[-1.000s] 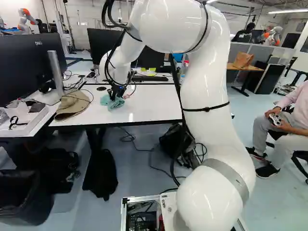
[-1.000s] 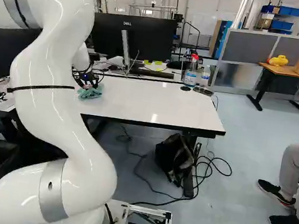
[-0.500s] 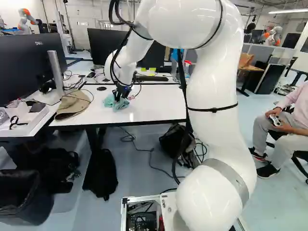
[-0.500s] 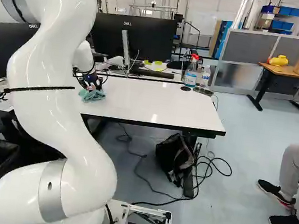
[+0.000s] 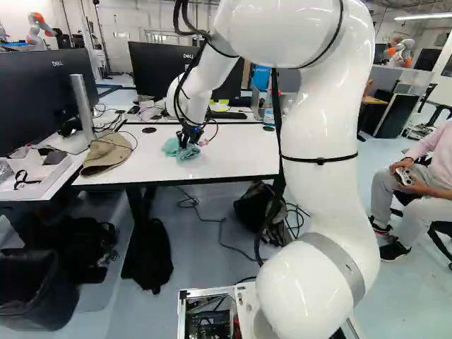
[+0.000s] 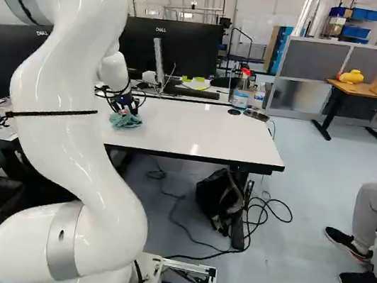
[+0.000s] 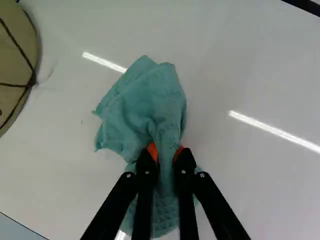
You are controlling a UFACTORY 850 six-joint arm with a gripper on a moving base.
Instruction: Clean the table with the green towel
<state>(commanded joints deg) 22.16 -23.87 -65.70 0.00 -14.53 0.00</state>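
My gripper (image 5: 189,135) is low over the white table (image 5: 236,152) in the left base view, pointing down. In the wrist view the gripper (image 7: 166,152) is shut on the green towel (image 7: 145,100); a crumpled fold rises between its orange pads. Part of the cloth lies spread on the tabletop ahead of the fingers, and more of it bunches beneath them. Seen from the right base view, the towel (image 6: 126,121) rests on the table's left part, just right of the arm.
A tan cap (image 5: 107,154) with a cable over it lies left of the towel. Monitors (image 5: 44,95) and a keyboard (image 6: 192,93) stand behind. A spray bottle (image 6: 241,91) is at the back corner. A black bag (image 6: 220,198) sits under the table.
The arm has swung to the right in the left base view, and the towel has slid along the tabletop with the gripper. The base has not moved.
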